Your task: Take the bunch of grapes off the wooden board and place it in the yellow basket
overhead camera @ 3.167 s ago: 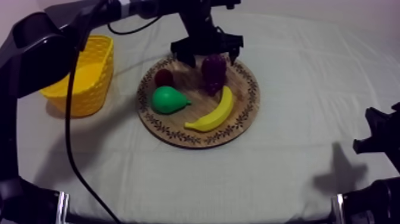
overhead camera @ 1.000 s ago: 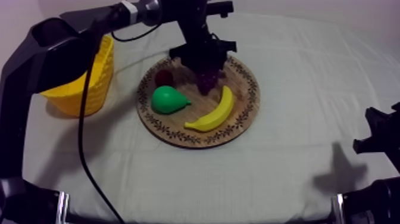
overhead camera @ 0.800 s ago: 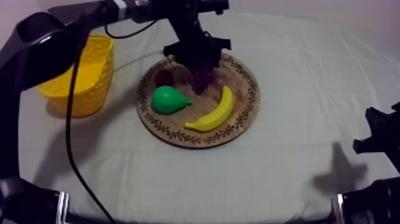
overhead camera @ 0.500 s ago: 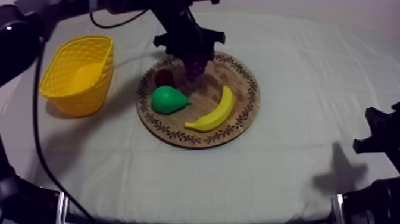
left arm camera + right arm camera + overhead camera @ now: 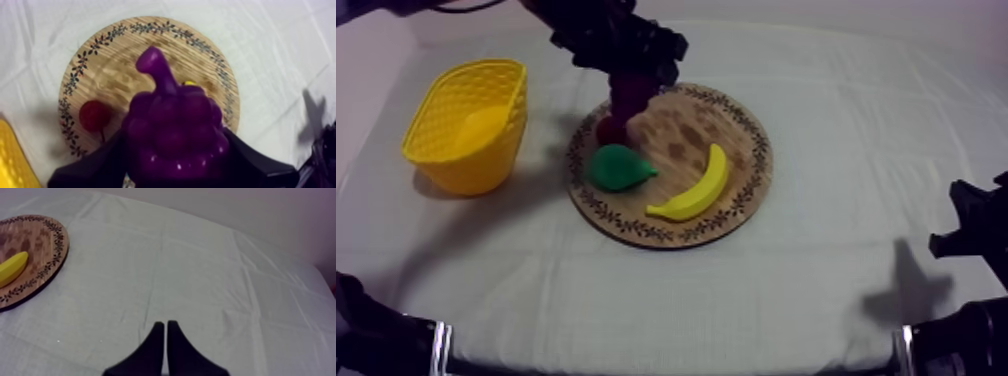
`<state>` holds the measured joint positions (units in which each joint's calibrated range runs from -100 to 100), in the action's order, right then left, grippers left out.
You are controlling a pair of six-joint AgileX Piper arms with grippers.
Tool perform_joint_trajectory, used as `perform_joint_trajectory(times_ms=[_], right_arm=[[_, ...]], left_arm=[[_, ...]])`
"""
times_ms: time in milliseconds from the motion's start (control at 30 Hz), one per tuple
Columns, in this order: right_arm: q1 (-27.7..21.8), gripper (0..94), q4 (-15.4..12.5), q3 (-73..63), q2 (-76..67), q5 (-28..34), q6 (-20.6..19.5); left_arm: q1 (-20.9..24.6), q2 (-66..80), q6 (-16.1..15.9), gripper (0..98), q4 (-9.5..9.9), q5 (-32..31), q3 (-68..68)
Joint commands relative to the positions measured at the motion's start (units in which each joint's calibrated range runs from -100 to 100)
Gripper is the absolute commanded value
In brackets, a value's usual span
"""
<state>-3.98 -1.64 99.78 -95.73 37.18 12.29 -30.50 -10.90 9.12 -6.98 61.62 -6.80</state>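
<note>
Grapes up! The left gripper (image 5: 626, 70) has the bunch of grapes (image 5: 631, 98) clamped above the wooden board's (image 5: 736, 200) far-left rim.

Nearest, the right gripper (image 5: 165, 335) sits low at its side of the table (image 5: 816, 290), fingers pressed together on nothing. On the board lie the banana (image 5: 693, 190) and the pear (image 5: 616, 167), with the small red fruit (image 5: 604, 132) just behind the pear. The grapes hang right over that red fruit, black fingers hugging both sides of the bunch, off the wood. Away to the left stands the yellow basket (image 5: 471, 120), apart from the board.
</note>
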Motion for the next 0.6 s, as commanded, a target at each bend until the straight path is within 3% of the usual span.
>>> perform_joint_trajectory(times_ms=[0, 267, 567], right_arm=[[0.00, 0.5, 0.00, -0.01, -0.02, -0.01, -0.01], [0.00, 0.5, 0.00, -0.01, -0.02, -0.01, -0.01], [0.00, 0.5, 0.00, -0.01, -0.02, -0.01, -0.01]], left_arm=[[-0.09, 5.85, -0.22, 42.6, -0.08, -0.19, -4.30], [0.90, 16.45, -0.72, 42.8, -0.47, -1.18, -14.95], [9.00, 22.27, -3.27, 43.1, -0.93, 0.80, -19.22]])
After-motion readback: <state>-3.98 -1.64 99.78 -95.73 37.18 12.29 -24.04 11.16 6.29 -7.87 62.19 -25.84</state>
